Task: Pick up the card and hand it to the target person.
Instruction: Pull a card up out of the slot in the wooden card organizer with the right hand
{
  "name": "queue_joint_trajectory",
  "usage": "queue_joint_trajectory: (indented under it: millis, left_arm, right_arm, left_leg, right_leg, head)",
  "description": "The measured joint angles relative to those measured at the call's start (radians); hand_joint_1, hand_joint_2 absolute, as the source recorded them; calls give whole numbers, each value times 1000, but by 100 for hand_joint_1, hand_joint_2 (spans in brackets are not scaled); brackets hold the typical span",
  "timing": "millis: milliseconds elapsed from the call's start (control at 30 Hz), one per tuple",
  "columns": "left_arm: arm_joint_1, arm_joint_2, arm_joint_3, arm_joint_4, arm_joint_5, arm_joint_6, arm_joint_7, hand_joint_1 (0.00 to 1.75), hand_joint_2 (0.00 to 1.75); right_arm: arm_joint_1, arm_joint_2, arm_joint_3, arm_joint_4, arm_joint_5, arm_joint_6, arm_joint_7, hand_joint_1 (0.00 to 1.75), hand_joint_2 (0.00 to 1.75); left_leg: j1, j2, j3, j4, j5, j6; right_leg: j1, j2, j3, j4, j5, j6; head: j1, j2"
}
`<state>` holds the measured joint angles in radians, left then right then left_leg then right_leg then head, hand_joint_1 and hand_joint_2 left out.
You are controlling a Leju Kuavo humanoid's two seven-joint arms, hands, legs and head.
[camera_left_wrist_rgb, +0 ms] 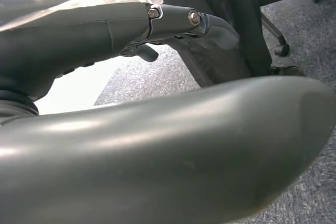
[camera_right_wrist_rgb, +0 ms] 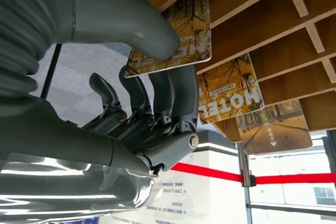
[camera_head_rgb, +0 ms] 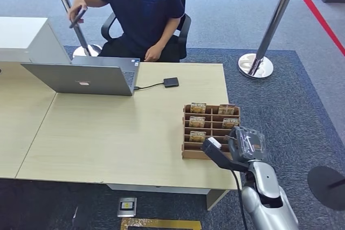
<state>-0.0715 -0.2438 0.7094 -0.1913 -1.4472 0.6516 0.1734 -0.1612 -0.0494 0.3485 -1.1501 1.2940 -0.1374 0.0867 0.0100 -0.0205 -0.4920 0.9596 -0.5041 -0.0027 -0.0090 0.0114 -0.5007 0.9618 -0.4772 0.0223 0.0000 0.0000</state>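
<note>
A wooden card rack (camera_head_rgb: 211,112) stands at the table's right front and holds several yellow hotel cards (camera_head_rgb: 198,108). My right hand (camera_head_rgb: 240,146) reaches into its near right side. In the right wrist view the thumb (camera_right_wrist_rgb: 130,24) presses on one card (camera_right_wrist_rgb: 190,24) and dark fingers (camera_right_wrist_rgb: 178,93) lie behind it, so the hand (camera_right_wrist_rgb: 158,77) pinches that card at the rack (camera_right_wrist_rgb: 277,14). Two more cards (camera_right_wrist_rgb: 230,90) sit in the slots beside it. The target person (camera_head_rgb: 142,9) sits behind the far edge, one hand raised with a phone (camera_head_rgb: 77,17). My left hand (camera_left_wrist_rgb: 118,35) hangs over carpet, fingers stretched out, holding nothing.
An open laptop (camera_head_rgb: 81,76) sits at the far left of the table (camera_head_rgb: 114,138), cabled to a small black box (camera_head_rgb: 171,82). Chrome stanchions (camera_head_rgb: 260,52) with red tape stand on the blue carpet to the left and right. An office chair base (camera_left_wrist_rgb: 277,30) is near my left hand.
</note>
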Motion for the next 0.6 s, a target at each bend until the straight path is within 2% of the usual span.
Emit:
queue_joint_trajectory:
  millis: [200, 600]
  left_arm:
    - [0, 0, 5, 0, 5, 2, 3, 0, 0]
    - [-1, -1, 13, 0, 18, 4, 1, 0, 0]
  right_arm:
    - [-24, -16, 6, -40, -5, 3, -27, 144, 175]
    - [-56, -78, 36, -237, -34, 15, -69, 144, 175]
  left_leg:
    - [0, 1, -1, 1, 0, 0]
    - [-1, 2, -2, 2, 0, 0]
  right_leg:
    - [0, 1, -1, 1, 1, 0]
    - [-1, 2, -2, 2, 0, 1]
  head:
    - [0, 0]
    - [0, 0]
